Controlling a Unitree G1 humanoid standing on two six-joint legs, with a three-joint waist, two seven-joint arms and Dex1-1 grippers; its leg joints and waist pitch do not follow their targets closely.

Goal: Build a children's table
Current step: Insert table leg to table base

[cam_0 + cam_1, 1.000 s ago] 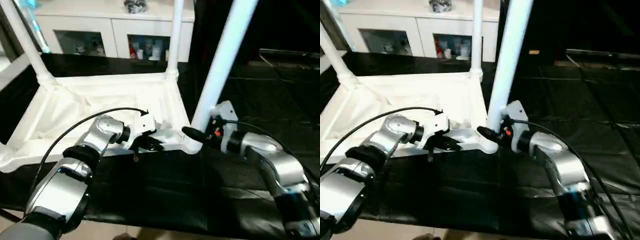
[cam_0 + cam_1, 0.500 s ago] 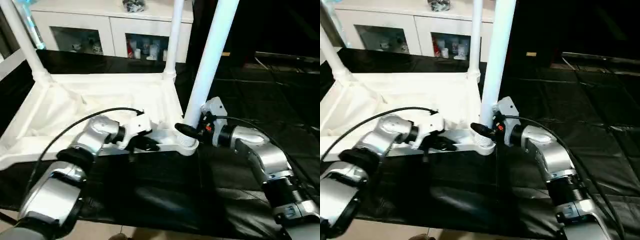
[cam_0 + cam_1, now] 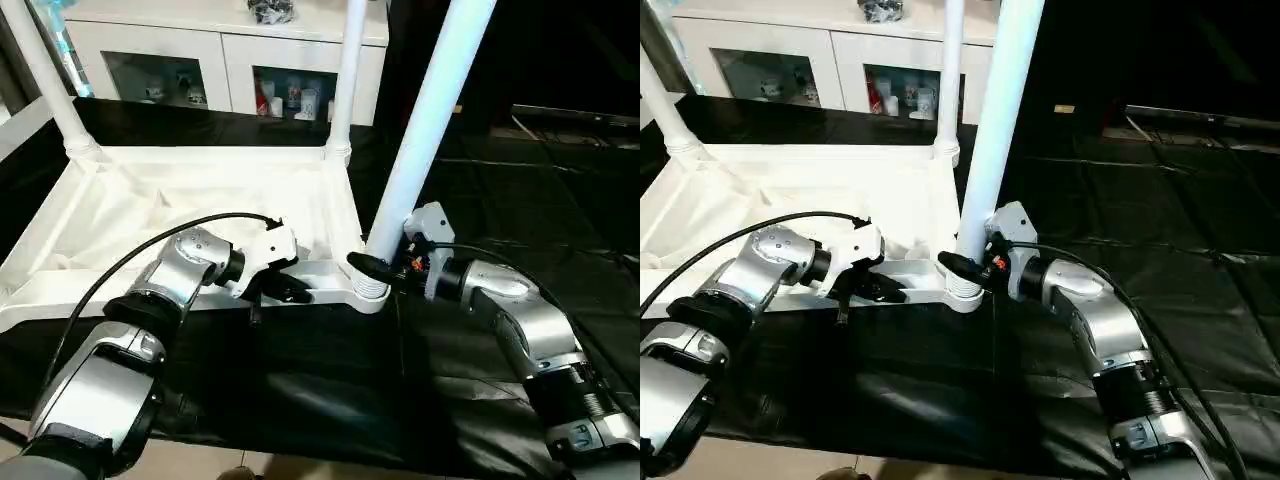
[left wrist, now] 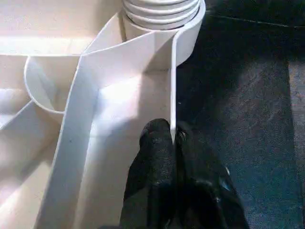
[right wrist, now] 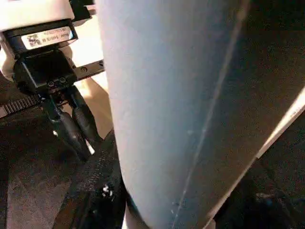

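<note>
The children's table lies upside down: its white tabletop [image 3: 150, 200] shows its ribbed underside on the black mat. A long white leg [image 3: 425, 120] stands in the near right corner socket [image 3: 372, 290], leaning slightly right. My right gripper [image 3: 370, 268] is shut on that leg [image 5: 190, 95] just above the socket. My left gripper [image 3: 295, 293] is shut on the tabletop's near rim [image 4: 172, 95], a little left of that corner, one finger on each side of the thin wall. Two more legs [image 3: 45, 80] [image 3: 348, 70] stand in the far corners.
A white cabinet with glass doors [image 3: 220, 60] stands behind the tabletop. Black mat [image 3: 320, 380] covers the surface in front of me and to the right. A black cable loops over my left forearm [image 3: 150, 250].
The whole picture has shifted with my head. Both grips hold as before: left on the rim, right on the leg. My right forearm has drawn in slightly.
</note>
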